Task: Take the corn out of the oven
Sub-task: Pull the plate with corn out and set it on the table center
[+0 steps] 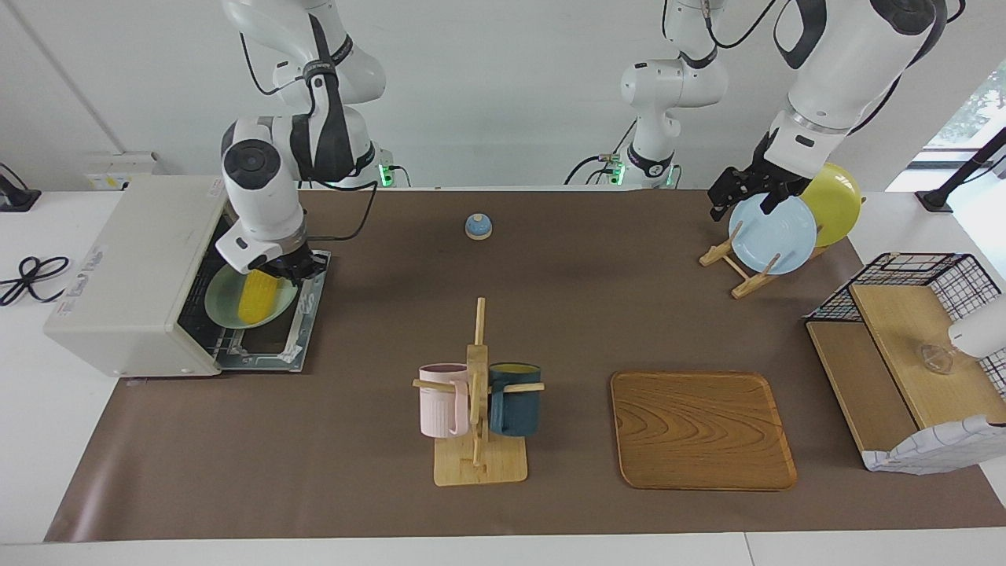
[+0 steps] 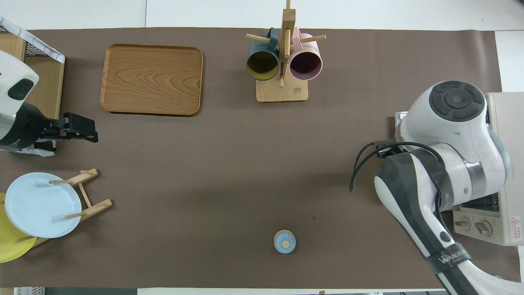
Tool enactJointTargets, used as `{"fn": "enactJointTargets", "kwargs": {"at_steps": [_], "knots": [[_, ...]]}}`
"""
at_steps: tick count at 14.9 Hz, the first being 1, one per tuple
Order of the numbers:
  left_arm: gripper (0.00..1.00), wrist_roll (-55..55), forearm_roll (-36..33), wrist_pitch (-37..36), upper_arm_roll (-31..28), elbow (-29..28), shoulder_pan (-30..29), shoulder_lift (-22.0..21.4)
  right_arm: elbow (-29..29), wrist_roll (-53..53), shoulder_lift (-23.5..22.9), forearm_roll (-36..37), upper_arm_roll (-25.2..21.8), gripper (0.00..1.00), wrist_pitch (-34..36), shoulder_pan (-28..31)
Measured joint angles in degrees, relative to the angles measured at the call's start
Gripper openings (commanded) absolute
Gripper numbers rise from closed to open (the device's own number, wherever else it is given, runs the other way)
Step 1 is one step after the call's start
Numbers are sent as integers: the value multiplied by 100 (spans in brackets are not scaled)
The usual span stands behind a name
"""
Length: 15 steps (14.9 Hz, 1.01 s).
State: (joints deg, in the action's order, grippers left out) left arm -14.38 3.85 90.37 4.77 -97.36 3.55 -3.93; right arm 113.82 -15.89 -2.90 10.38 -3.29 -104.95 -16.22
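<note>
The off-white oven (image 1: pixel 134 267) stands at the right arm's end of the table with its door (image 1: pixel 306 310) dropped open. The yellow corn (image 1: pixel 258 303) lies on a pale green plate (image 1: pixel 224 303) in the oven's mouth. My right gripper (image 1: pixel 292 267) is low at the plate's rim on the door's side. In the overhead view the right arm (image 2: pixel 446 164) hides the corn and most of the oven (image 2: pixel 505 164). My left gripper (image 1: pixel 735 192) waits in the air beside the plate rack in the overhead view (image 2: pixel 88 131).
A mug stand (image 1: pixel 478 393) with a pink and a dark blue mug is mid-table, with a wooden tray (image 1: pixel 699 428) beside it. A small blue knob (image 1: pixel 478 226) sits near the robots. A rack holds a blue plate (image 1: pixel 772 233) and a yellow plate (image 1: pixel 837 200). A black wire basket (image 1: pixel 912 314) stands at the left arm's end.
</note>
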Motion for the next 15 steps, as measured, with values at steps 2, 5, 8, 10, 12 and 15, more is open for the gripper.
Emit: {"fn": "enactJointTargets", "kwargs": {"at_steps": [2, 5, 8, 10, 12, 15], "knots": [[100, -1, 0, 1, 0, -1, 0, 0, -316, -497, -213, 0, 4, 0, 208, -386], [100, -6, 0, 3, 0, -1, 0, 0, -757, -1290, -551, -2, 10, 0, 522, -943], [100, -21, 0, 3, 0, -2, 0, 0, -1619, -2075, -1237, -56, 25, 0, 809, -1507], [100, -24, 0, 4, 0, -2, 0, 0, -2046, -2661, -1724, -125, 46, 0, 808, -1874], [100, -28, 0, 6, 0, -2, 0, 0, -2363, -3141, -2193, -227, 145, 0, 691, -2101], [100, -28, 0, 9, 0, -2, 0, 0, -2806, -3636, -2646, -343, 437, 0, 484, -2191]]}}
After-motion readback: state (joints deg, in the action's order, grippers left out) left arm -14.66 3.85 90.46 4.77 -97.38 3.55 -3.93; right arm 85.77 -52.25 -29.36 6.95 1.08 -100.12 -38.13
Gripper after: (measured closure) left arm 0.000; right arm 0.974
